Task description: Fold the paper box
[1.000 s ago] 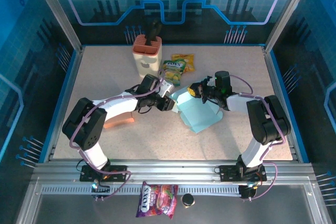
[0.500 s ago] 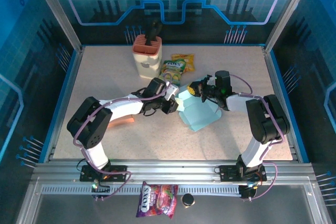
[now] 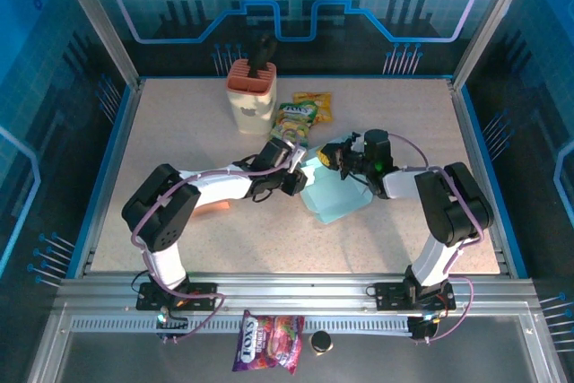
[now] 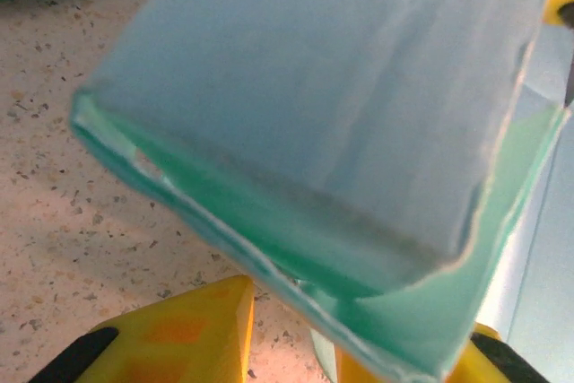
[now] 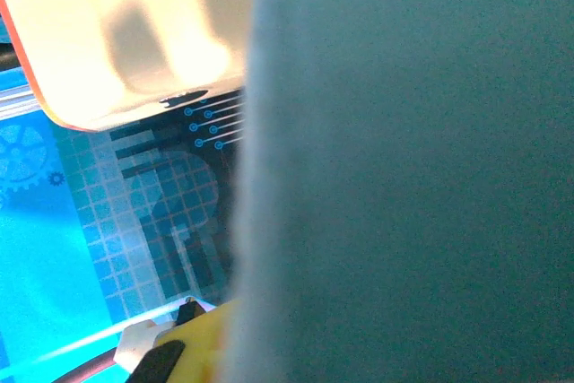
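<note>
The teal paper box (image 3: 339, 193) lies partly folded at mid-table, one flap raised at its far edge. My left gripper (image 3: 300, 178) is at the box's left edge. In the left wrist view its yellow fingers (image 4: 184, 334) stand apart and open, the box's (image 4: 314, 114) green rim passing over the gap and the right finger. My right gripper (image 3: 337, 157) is shut on the raised flap. That flap (image 5: 413, 177) stands broad side on against the right wrist camera, with one yellow finger (image 5: 184, 347) beside it and the other hidden.
An orange-and-white holder (image 3: 251, 94) stands at the back, with two snack packets (image 3: 298, 119) (image 3: 314, 103) right behind the grippers. An orange block (image 3: 208, 207) lies under the left forearm. A purple packet (image 3: 267, 343) and a black cap (image 3: 320, 341) lie on the front rail.
My left gripper has slid right along the table to the box's left edge. The right gripper has shifted slightly left with the flap, and the box has bunched up a little.
</note>
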{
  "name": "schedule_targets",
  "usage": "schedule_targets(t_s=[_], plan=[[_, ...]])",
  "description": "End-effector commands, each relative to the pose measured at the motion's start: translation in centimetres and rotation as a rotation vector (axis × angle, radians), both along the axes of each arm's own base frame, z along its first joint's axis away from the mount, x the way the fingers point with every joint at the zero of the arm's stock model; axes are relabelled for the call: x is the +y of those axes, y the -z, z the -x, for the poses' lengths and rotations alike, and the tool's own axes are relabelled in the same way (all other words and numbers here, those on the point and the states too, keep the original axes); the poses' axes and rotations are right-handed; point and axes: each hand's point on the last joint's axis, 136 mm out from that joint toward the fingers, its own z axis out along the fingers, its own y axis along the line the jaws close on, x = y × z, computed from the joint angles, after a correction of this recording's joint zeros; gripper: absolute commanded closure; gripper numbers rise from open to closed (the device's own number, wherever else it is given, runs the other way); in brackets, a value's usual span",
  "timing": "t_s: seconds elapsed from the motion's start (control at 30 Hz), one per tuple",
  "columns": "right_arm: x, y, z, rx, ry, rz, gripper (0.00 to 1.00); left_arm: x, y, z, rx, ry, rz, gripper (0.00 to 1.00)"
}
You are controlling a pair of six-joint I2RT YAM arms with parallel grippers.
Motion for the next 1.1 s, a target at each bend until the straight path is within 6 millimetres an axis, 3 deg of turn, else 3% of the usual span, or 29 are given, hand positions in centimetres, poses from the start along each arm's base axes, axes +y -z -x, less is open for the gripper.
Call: schedule_targets(t_s=[0.0, 0.6, 1.07], plan=[[0.3, 0.5, 0.6, -0.016, 0.028, -0.006, 1.0, -0.1, -0.4, -1.2, -0.035, -0.062, -0.001, 0.71], [0.9, 2.6, 2.4, 0.001, 0.088, -0.024, 1.0, -0.2, 0.3, -2.3, -0.041, -0.217, -0.024, 0.71], [1.5, 2.8, 2.9, 0.021, 0.078, -0.032, 1.0, -0.9, 0.5, -3.1, -0.032, -0.295, -0.045, 0.82]])
